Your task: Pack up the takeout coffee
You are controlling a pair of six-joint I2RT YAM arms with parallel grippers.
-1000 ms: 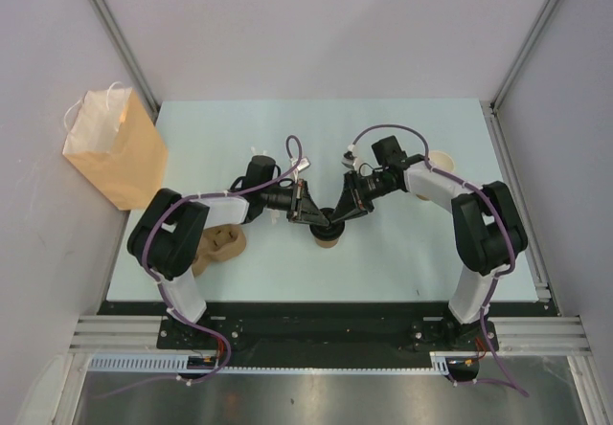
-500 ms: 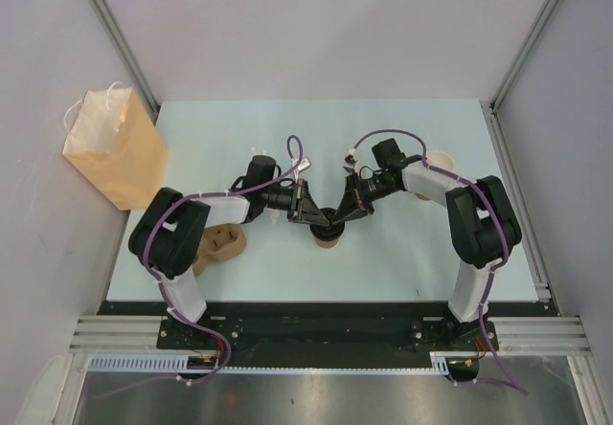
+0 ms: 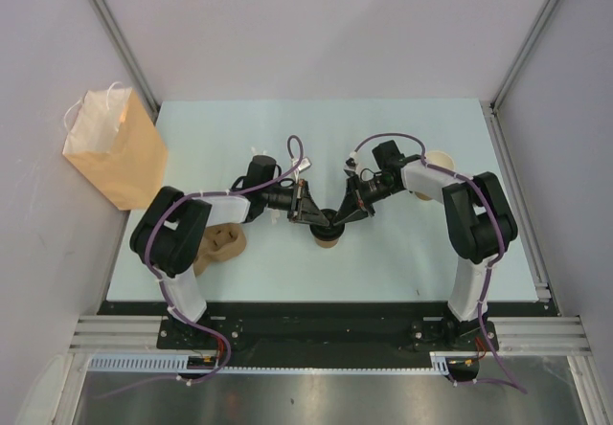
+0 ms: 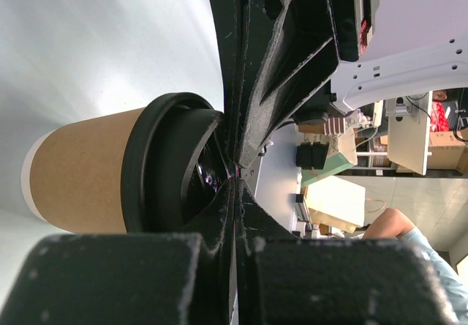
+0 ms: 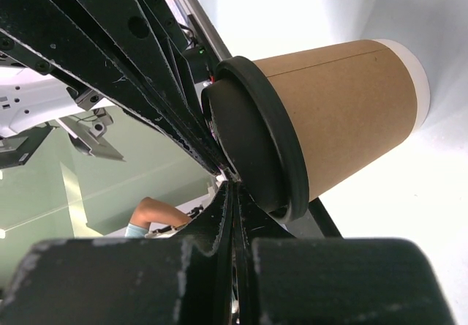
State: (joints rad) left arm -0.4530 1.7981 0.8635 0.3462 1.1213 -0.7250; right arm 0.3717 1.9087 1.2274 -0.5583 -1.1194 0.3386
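A pale blue-green surface (image 3: 402, 253) between white walls carries a brown paper bag (image 3: 115, 152) at its far left edge. Both arms stretch low and inward, meeting mid-surface over the upright takeout coffee (image 3: 328, 240). The left fingers (image 4: 212, 226) and right fingers (image 5: 216, 219) are each pressed together, empty, with their tips at the black lid (image 4: 157, 164).

A pale blue-green table (image 3: 412, 262) is enclosed on three sides by plain white walls (image 3: 316, 33), with grey metal posts (image 3: 115, 33) set in the far corners. A black rail (image 3: 316, 324) and a brushed steel surface (image 3: 316, 396) are seen along the near edge. The scene is lit evenly
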